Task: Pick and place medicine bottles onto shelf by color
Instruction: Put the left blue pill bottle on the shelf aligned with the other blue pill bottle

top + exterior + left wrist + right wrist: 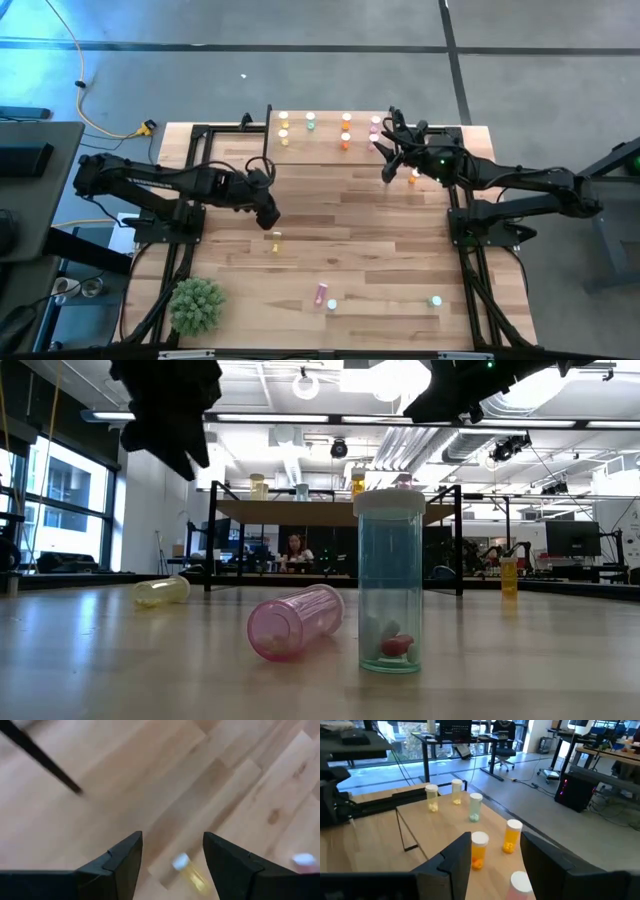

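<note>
The light-wood shelf [325, 150] stands at the table's far edge. Yellow [284, 119], green [310, 121], orange [346, 140] and pink [375, 126] bottles stand on it in a row by colour. My right gripper [383, 152] is open and empty, over the shelf's right end; in its wrist view [492, 857] an orange bottle [479, 850] stands on the shelf ahead of the fingers. My left gripper [268, 212] is open and empty, above a yellow bottle [277, 238] that lies on its side on the table; the bottle shows below the gap between the fingers [189, 871].
On the table a pink bottle [321, 293] lies on its side, a teal-green one [435, 300] stands near the front right, and an orange one [413, 177] stands right of the shelf. A green plant [195, 305] sits at the front left. A person sits far behind the table [296, 550].
</note>
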Robot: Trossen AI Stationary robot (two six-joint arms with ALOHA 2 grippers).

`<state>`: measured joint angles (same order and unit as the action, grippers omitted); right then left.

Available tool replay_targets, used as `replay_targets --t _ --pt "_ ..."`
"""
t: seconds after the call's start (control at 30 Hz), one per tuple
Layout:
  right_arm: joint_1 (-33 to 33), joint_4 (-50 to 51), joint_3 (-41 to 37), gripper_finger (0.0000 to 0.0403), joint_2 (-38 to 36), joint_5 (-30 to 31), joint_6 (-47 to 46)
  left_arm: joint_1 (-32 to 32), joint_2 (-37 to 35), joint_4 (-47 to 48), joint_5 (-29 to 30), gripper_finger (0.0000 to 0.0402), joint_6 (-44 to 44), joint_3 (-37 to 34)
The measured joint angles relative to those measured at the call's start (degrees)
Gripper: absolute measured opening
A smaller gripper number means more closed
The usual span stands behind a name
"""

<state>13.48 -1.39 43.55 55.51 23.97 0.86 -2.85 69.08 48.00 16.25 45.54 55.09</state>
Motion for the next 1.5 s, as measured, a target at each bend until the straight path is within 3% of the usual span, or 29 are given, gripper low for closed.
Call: replay_targets --t 0.2,0.47,0.63,0.97,1.17,1.33,1.5 --pt "-0.4 2.4 0.0 0.0161 0.0 0.1 -3.7 2.8 0.0 1.3 -4.1 0.0197 6.3 0.0" --pt "-1.9 5.2 0.0 0.0161 0.0 -2.5 -13.4 7.8 0.0 1.6 -4.2 0.0197 6.8 0.0" --pt "-6.9 7.4 0.0 0.0161 0.0 -2.7 -16.1 10.2 0.0 1.5 -2.9 0.0197 6.8 0.0" --pt "-19.5 11.7 3.2 0.0161 0.0 2.7 -24.3 12.5 0.0 -2.8 2.5 0.0197 5.8 0.0" --pt "-24.6 13.2 8.7 0.0161 0.0 6.2 -19.4 12.7 0.0 -10.7 4.9 0.0197 -2.0 0.0" --pt "-26.3 15.3 10.7 0.0161 0.0 1.7 -17.0 12.7 0.0 -15.7 8.9 0.0197 -7.7 0.0" --pt "-27.4 17.3 10.8 0.0161 0.0 -3.9 -19.4 12.7 0.0 -19.6 9.3 0.0197 -10.6 0.0"
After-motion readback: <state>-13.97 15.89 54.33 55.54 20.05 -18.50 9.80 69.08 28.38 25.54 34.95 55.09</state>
